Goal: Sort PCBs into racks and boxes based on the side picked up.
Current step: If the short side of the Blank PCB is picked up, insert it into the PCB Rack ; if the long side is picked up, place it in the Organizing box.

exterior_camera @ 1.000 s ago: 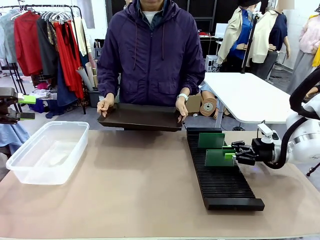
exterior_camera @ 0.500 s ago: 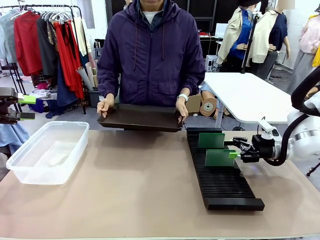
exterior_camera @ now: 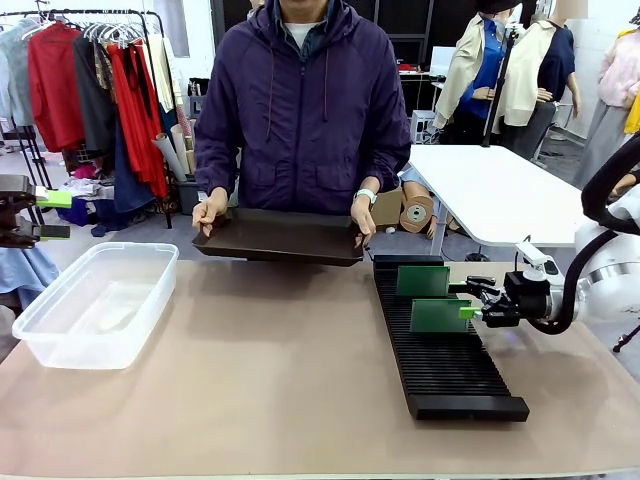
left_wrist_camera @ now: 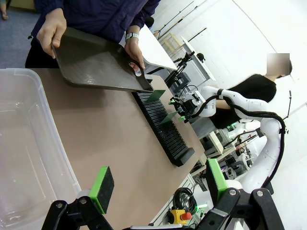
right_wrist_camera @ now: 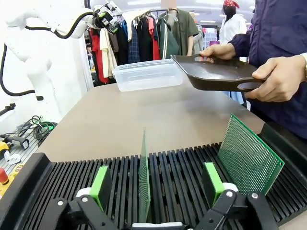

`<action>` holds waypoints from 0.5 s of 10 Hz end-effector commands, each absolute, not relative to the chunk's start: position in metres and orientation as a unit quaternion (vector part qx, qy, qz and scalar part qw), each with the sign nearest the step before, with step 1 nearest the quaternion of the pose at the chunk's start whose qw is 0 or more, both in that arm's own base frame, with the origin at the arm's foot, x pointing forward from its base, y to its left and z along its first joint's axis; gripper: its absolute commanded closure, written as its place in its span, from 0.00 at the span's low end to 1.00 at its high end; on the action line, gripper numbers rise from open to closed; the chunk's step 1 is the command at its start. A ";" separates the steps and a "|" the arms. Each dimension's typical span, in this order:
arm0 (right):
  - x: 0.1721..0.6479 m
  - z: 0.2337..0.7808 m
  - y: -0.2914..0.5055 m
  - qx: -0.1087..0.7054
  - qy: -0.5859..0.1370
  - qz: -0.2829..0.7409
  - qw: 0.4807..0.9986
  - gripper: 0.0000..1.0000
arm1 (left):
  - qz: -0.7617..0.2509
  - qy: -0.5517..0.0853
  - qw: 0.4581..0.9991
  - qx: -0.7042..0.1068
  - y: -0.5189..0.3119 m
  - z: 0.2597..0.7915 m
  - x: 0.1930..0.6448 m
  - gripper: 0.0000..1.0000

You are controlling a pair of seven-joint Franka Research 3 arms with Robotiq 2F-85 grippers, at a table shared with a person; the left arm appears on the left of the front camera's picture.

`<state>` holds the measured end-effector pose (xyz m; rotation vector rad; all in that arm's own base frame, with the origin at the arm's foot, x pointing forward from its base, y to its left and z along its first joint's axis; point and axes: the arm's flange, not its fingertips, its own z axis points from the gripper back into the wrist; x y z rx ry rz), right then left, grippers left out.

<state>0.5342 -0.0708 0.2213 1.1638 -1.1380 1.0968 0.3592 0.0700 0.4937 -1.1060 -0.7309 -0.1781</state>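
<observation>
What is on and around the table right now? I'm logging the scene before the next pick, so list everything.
PCBs: two, green, standing upright in slots of the rack, one near its far end, one nearer the middle.
Rack: one, black, long and slotted, on the table's right side.
Box: one, clear plastic, on the table's left side, nothing visible inside.
Tray: one, dark brown, held above the table's far edge.
Table: one, tan top.
Person's hands: two, gripping the tray's ends.
Right pincer: open, fingers either side of the nearer PCB.
Left pincer: open, above the box's near side.
</observation>
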 end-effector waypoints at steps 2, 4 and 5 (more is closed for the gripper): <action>0.536 0.225 -0.070 0.489 -0.485 0.468 0.554 0.00 | -0.083 -0.341 0.781 -0.517 0.070 0.495 0.358 0.00; 0.536 0.225 -0.070 0.489 -0.485 0.468 0.554 0.00 | -0.083 -0.341 0.781 -0.517 0.070 0.495 0.358 0.00; 0.536 0.225 -0.070 0.489 -0.485 0.468 0.554 0.00 | -0.083 -0.341 0.781 -0.517 0.070 0.495 0.358 0.00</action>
